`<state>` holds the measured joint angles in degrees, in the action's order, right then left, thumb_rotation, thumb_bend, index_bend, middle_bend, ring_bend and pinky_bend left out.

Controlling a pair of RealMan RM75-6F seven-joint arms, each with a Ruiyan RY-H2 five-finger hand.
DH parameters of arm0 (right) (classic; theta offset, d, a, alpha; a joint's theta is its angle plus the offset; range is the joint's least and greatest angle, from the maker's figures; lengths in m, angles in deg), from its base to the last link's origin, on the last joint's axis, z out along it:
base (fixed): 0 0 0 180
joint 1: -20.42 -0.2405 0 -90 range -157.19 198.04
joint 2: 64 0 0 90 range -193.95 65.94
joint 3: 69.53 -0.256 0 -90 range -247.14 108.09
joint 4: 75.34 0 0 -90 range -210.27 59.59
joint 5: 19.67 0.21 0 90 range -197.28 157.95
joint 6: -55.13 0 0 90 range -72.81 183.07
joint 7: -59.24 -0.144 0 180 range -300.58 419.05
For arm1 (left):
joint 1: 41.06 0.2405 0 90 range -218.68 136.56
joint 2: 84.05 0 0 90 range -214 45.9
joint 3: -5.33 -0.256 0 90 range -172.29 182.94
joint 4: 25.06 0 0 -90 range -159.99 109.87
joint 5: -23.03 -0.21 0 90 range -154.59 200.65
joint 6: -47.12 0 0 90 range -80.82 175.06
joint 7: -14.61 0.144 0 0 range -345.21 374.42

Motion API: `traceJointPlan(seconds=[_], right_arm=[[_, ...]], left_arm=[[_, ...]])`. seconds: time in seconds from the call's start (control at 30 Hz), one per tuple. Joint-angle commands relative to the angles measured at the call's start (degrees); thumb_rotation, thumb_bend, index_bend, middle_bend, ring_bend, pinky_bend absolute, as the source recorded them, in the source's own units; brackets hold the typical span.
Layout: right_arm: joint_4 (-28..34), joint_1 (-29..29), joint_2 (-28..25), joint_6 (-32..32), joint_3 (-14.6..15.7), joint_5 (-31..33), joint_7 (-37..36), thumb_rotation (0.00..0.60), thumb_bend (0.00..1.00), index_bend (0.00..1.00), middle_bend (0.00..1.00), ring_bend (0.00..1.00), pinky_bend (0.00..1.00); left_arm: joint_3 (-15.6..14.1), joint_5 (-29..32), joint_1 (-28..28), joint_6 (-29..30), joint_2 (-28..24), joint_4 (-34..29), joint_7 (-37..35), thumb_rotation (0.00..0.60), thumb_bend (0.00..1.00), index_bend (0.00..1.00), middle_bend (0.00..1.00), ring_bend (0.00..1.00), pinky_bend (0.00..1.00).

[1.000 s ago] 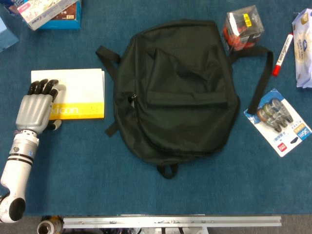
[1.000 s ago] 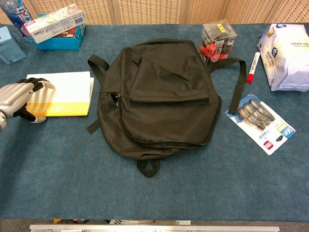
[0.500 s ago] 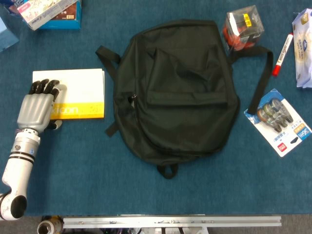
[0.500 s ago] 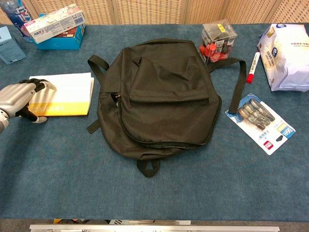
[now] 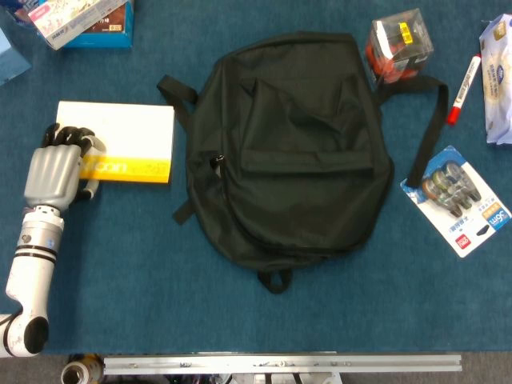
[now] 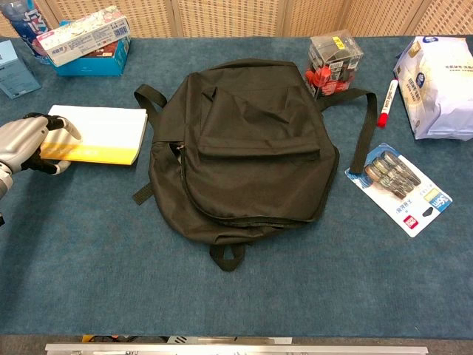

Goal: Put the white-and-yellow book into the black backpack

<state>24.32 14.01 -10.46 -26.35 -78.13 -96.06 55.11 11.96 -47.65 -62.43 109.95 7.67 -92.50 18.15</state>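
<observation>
The white-and-yellow book (image 5: 120, 140) (image 6: 100, 133) sits left of the black backpack (image 5: 292, 144) (image 6: 247, 144), its right edge close to the bag's side. My left hand (image 5: 56, 168) (image 6: 26, 140) grips the book's left edge, fingers curled over the top and thumb below. That edge looks slightly raised off the blue table. The backpack lies flat in the middle of the table with its unzipped opening visible along the near side and its straps spread outward. My right hand appears in neither view.
A blue box (image 5: 88, 20) (image 6: 89, 44) stands at the back left. At the back right are a clear case (image 5: 398, 44) (image 6: 334, 63), a red marker (image 5: 463, 88) (image 6: 387, 102) and a white pouch (image 6: 440, 89). A blister pack (image 5: 464, 200) (image 6: 399, 188) lies right of the backpack.
My left hand went from lying flat on the book to gripping its left edge. The book has shifted toward the far side of the table and turned slightly.
</observation>
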Motion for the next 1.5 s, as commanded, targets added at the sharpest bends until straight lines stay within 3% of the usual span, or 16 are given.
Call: traceJointPlan(seconds=[0.03,0.4,0.7,0.87,1.23,1.5], right_arm=[[-0.1,-0.1,0.1,0.1,0.0,0.0,-0.1,0.6,0.14,0.08,0.3,0.18,0.41],[-0.5,-0.2,0.2,0.7,-0.2,0.3,-0.3,0.6,0.14,0.08,0.3,0.18,0.41],[-0.8,-0.1,0.1,1.1,-0.2,0.8,-0.5,0.6,0.14,0.08,0.3,0.18,0.41],[-0.9,-0.1,0.1,1.1,-0.2,0.7,-0.8,0.6,0.14,0.08,0.3,0.18,0.41],[-0.7,-0.3,0.2,1.4,-0.3,0.6,-0.6,0.6,0.14,0.08,0.3,0.18,0.41],[0.4,-1.4,0.4,2.1,-0.3,-0.7,0.9,0.6,0.14,0.08,0.3,0.18,0.41]], left_arm=[[1.0,-1.8,0.7,3.2,1.9,2.6,-4.1,0.6,0.34,0.38,0.3,0.21,0.1],[2.3,-5.0,-0.2,6.8,5.5,8.3,-10.1,0.6,0.35,0.51,0.4,0.3,0.19],[3.2,-5.8,-0.8,8.4,7.4,11.8,-12.1,0.6,0.35,0.58,0.42,0.32,0.22],[3.6,-5.3,-0.8,8.3,7.3,11.8,-11.7,0.6,0.35,0.59,0.43,0.32,0.23],[2.8,-7.3,-0.1,11.1,5.8,13.0,-11.3,0.6,0.35,0.63,0.51,0.4,0.37],[1.7,-11.6,0.0,15.4,3.7,13.3,-15.9,0.6,0.35,0.64,0.55,0.44,0.42]])
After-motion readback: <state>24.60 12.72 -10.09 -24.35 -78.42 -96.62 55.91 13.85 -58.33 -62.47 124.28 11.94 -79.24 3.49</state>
